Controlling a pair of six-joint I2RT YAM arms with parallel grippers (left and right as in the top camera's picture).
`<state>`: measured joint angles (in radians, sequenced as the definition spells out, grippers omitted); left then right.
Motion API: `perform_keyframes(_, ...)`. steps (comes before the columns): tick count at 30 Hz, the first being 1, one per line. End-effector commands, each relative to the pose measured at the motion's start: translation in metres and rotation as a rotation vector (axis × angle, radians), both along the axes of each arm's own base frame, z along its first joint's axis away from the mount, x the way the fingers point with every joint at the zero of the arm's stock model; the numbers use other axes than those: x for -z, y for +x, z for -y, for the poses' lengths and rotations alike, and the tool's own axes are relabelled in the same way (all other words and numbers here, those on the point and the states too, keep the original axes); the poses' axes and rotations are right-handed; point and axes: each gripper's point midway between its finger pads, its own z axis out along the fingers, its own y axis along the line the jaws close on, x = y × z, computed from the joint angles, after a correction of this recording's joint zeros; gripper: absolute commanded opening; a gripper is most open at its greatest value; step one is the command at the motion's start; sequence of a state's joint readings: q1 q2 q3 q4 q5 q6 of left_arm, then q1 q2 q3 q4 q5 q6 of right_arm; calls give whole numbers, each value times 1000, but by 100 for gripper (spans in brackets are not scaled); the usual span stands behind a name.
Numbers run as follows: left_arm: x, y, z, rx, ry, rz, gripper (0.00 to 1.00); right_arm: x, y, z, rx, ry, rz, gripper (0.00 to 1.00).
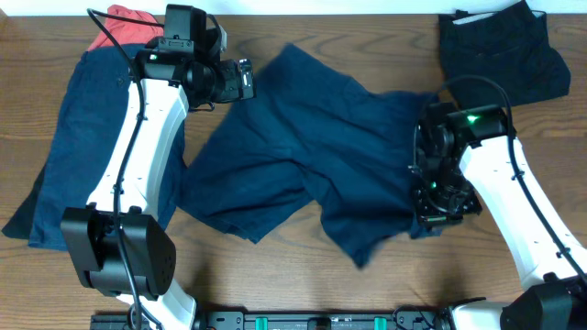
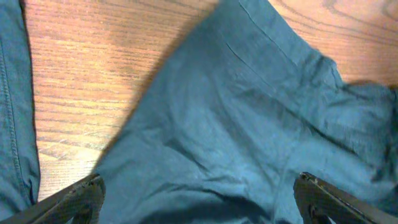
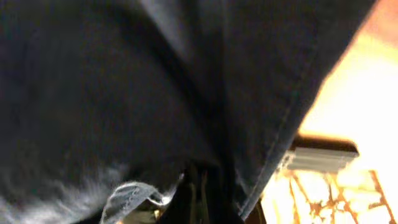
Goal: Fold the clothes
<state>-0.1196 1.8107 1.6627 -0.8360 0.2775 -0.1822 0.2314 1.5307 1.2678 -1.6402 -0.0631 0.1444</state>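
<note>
Navy shorts (image 1: 312, 156) lie rumpled mid-bench (image 1: 275, 275). Left jaws hang wide open and empty over their 10 o'clock edge. Right jaws are buried in cloth at 3 o'clock, and they grip it. More navy clothes (image 1: 73, 137) lie at 9 o'clock, a dark pile (image 1: 500, 46) at 1 and red cloth (image 1: 138, 26) at 11.

Ctr shorts (image 1: 303, 156) navy — top-R garment (image 1: 500, 46) near-black; cloth (image 1: 128, 23) red; table (image 1: 275, 284) brown woodgrain.
</note>
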Motion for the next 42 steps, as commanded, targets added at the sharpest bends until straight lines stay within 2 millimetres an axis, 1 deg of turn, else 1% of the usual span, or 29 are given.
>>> perform_keyframes(1, 8, 1, -1, 8, 17, -8, 98, 2, -1, 6, 46, -58, -2, 33)
perform_keyframes(2, 7, 2, -1, 8, 16, -6, 98, 2, -1, 6, 44, -57, -1, 46)
perform_keyframes(4, 7, 2, -1, 8, 16, -4, 98, 2, 0, 5, 44, -57, 2, 57)
perform_keyframes(5, 7, 2, -1, 8, 16, -4, 98, 2, 0, 5, 44, -56, 3, 60)
perform_keyframes(8, 7, 2, -1, 8, 16, -4, 98, 4, 6, 4, 45, -50, 27, 63)
perform_keyframes(9, 7, 2, -1, 8, 16, -3, 98, 5, 9, 3, 46, -46, 41, 64)
perform_keyframes(11, 7, 2, -1, 8, 16, -3, 98, 9, 24, 0, 47, -30, 102, 65)
perform_keyframes(12, 7, 2, -1, 9, 17, -3, 98, 11, 34, -3, 49, -17, 145, 68)
perform_keyframes(13, 7, 2, -1, 15, 20, -1, 98, 14, 49, -8, 46, 11, 205, 70)
perform_keyframes(15, 8, 1, -1, 24, 24, -2, 98, 15, 85, -27, -12, 117, 350, 74)
perform_keyframes(18, 7, -1, -2, 25, 1, -14, 98, 8, 140, -59, -109, 265, 569, 79)
perform_keyframes(20, 8, -3, -10, 5, -10, -33, 98, 4, 172, -75, -162, 309, 691, 81)
perform_keyframes(22, 10, -5, -22, -21, -8, -51, 98, 7, 200, -90, -229, 331, 785, 86)
perform_keyframes(23, 11, -6, -27, -33, -8, -57, 98, 12, 211, -96, -251, 338, 814, 89)
perform_keyframes(24, 12, -6, -32, -45, -8, -63, 98, 19, 225, -104, -279, 345, 845, 92)
perform_keyframes(25, 12, -7, -36, -53, -8, -67, 98, 28, 235, -109, -294, 348, 861, 94)
perform_keyframes(27, 13, -7, -40, -61, -7, -71, 98, 48, 254, -116, -325, 350, 888, 97)
perform_keyframes(28, 13, -7, -40, -60, -6, -71, 98, 60, 263, -119, -340, 351, 902, 99)
perform_keyframes(31, 14, -7, -38, -33, 5, -67, 98, 89, 286, -126, -357, 354, 942, 99)
perform_keyframes(33, 15, -8, -37, -28, 9, -69, 98, 104, 298, -129, -358, 357, 969, 99)
perform_keyframes(35, 16, -8, -37, -28, 9, -72, 98, 115, 306, -132, -359, 359, 992, 99)
perform_keyframes(37, 18, -8, -37, -28, 9, -77, 98, 124, 311, -134, -389, 362, 1010, 95)
perform_keyframes(40, 23, -9, -36, -27, 10, -96, 98, 135, 315, -135, -397, 360, 1016, 95)
perform_keyframes(42, 30, -10, -34, -23, 12, -119, 98, 146, 315, -130, -397, 331, 1001, 95)
